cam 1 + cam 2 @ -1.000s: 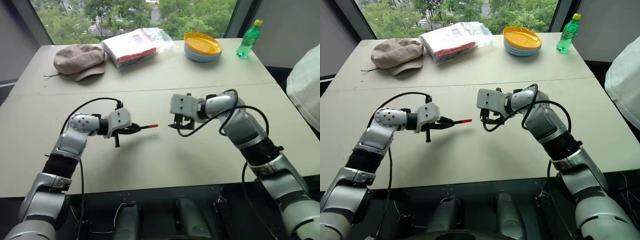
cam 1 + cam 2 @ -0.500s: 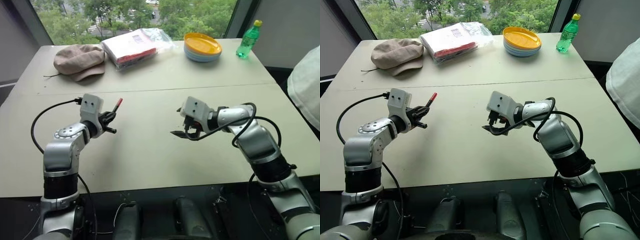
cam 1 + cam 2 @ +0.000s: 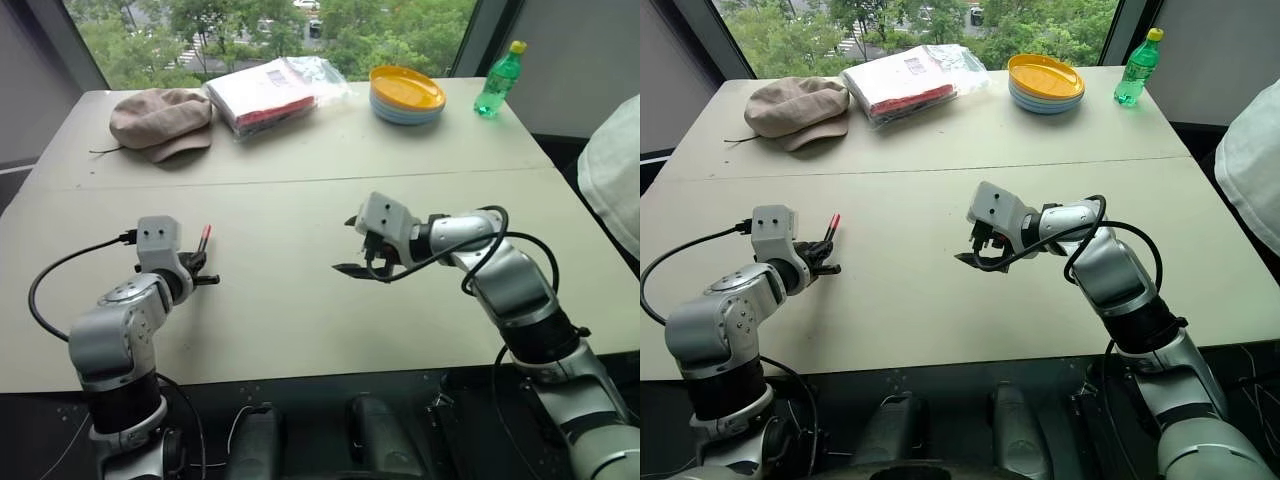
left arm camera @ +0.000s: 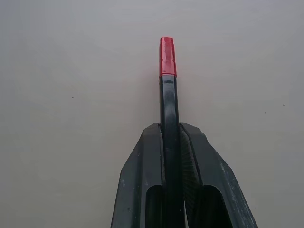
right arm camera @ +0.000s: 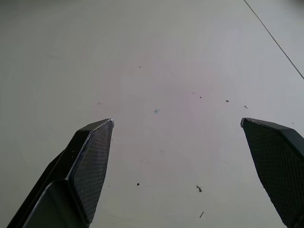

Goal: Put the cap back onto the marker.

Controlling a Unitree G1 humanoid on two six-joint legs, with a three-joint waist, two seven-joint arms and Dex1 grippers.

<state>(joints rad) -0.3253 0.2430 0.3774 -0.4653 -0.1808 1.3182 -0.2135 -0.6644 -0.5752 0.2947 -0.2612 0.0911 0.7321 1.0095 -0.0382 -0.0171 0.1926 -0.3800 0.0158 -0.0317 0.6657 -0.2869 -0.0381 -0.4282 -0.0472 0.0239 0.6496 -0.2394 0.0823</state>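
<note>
**Ana:** Left wrist view is showing the marker (image 4: 168,142) pinched between the shut fingers of the left claw (image 4: 172,135), with the red cap (image 4: 166,57) sitting flush on its far end. I'm judging the capping as done.

**Ben:** Agreed, no bare tip is showing. Where is it sitting?

**Ana:** Near the bench's (image 3: 300,310) left edge, toward the near corner, held above the surface and pointing away from the robot.

**Ben:** And the right claw (image 5: 178,142)?

**Ana:** Its fingers are standing wide apart, gripping nothing, hovering over the middle of the bench. What's probably remaining is setting the marker down.

**Ben:** Materials?

**Ana:** The marker's body is looking like smooth glossy black plastic, a slim cylinder; the cap is looking faceted and slightly ribbed. The claw pads are showing a fine cross-hatched texture. The bench is matte, pale and lightly speckled.
</note>
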